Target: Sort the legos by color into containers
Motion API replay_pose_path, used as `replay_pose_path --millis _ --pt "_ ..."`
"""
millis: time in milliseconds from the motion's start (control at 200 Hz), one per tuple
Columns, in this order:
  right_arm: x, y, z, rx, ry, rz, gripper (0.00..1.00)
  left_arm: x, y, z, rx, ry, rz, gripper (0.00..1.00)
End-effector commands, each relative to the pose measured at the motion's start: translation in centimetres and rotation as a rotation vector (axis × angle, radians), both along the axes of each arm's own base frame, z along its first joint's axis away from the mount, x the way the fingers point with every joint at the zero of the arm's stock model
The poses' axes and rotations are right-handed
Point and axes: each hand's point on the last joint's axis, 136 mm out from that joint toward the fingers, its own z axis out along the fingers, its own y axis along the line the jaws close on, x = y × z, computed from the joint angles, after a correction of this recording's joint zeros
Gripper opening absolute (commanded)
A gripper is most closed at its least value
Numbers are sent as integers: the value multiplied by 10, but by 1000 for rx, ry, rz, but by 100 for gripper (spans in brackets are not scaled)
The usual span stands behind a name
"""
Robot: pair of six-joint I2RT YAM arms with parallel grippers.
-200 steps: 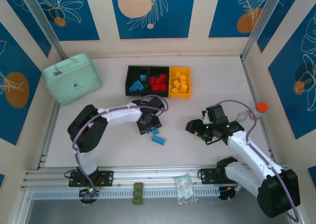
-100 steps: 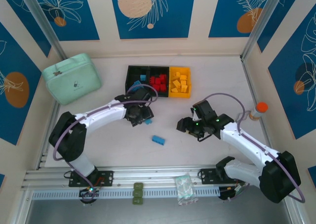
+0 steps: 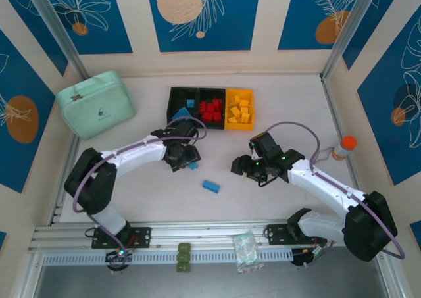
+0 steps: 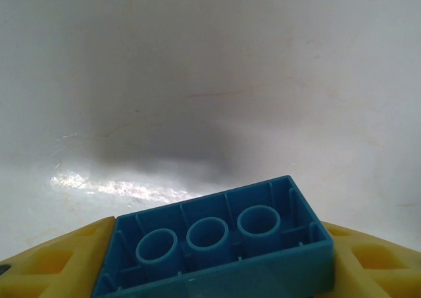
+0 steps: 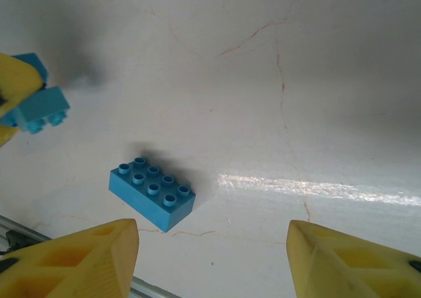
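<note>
My left gripper [image 3: 189,160] is shut on a blue lego [image 3: 193,166] and hovers over the table just below the containers. In the left wrist view this blue lego [image 4: 217,245] shows its hollow underside, pinched between my yellow fingers [image 4: 52,265]. A second blue lego [image 3: 210,186] lies studs-up on the table. My right gripper [image 3: 241,167] stands open to the right of it. In the right wrist view that loose lego [image 5: 152,193] lies ahead of the left finger of my right gripper [image 5: 214,258]. The containers form a row: a black bin [image 3: 170,110] with blue legos, a black bin [image 3: 211,90] with red ones, a yellow bin [image 3: 251,111] with yellow ones.
A mint-green zip case [image 3: 95,104] lies at the back left. An orange-capped bottle [image 3: 343,147] stands by the right wall. Green blocks [image 3: 183,257] and a clear packet [image 3: 245,250] rest on the front rail.
My left gripper has carried its blue lego up and to the left, away from the loose blue lego and towards the bins. My right gripper has moved left towards the loose lego.
</note>
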Motion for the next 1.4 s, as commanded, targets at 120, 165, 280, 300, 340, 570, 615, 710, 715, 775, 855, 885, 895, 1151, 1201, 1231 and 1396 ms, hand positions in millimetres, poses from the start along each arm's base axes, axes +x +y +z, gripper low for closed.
replay_pose_path --millis 120,165,280,300,340,570,615,710,715,775,855,885,895,1151,1201,1231,1396 --pt "2 -3 0 4 -6 -25 62 -11 -3 -30 31 83 -34 61" --pt "1 -4 0 2 -4 -26 62 -11 -3 -31 37 85 -36 64" --pt "3 -4 0 4 -6 -29 62 -11 -1 -35 54 95 -34 73" --pt "3 -4 0 6 -7 -29 62 -11 -1 -36 54 96 -35 75" --pt "3 -5 0 5 -6 -29 62 -11 -2 -36 56 99 -37 79" --pt "3 -5 1 11 -6 -28 62 -7 8 -33 104 75 -24 83" --pt "3 -6 1 12 -7 -28 62 -6 9 -33 113 73 -24 81" --pt "3 -5 1 13 -6 -26 62 -5 12 -36 131 84 -23 76" --pt "2 -5 1 12 -6 -25 62 -6 12 -37 131 85 -22 76" --pt "3 -5 2 15 -8 -25 62 -6 13 -38 134 88 -22 71" --pt "2 -5 1 14 -5 -26 62 -4 14 -37 134 84 -19 65" --pt "2 -5 1 14 -6 -26 62 -3 15 -36 136 82 -18 64" --pt "3 -5 2 15 -7 -25 62 -3 15 -35 135 81 -17 64" --pt "6 -1 3 21 -8 -17 62 11 25 -9 131 23 -15 61" --pt "7 0 3 21 -7 -14 61 14 27 -2 126 8 -13 61" --pt "7 0 3 20 -6 -13 61 17 28 2 123 -3 -11 61" --pt "9 3 3 22 -7 -7 61 31 34 25 109 -53 -8 60"
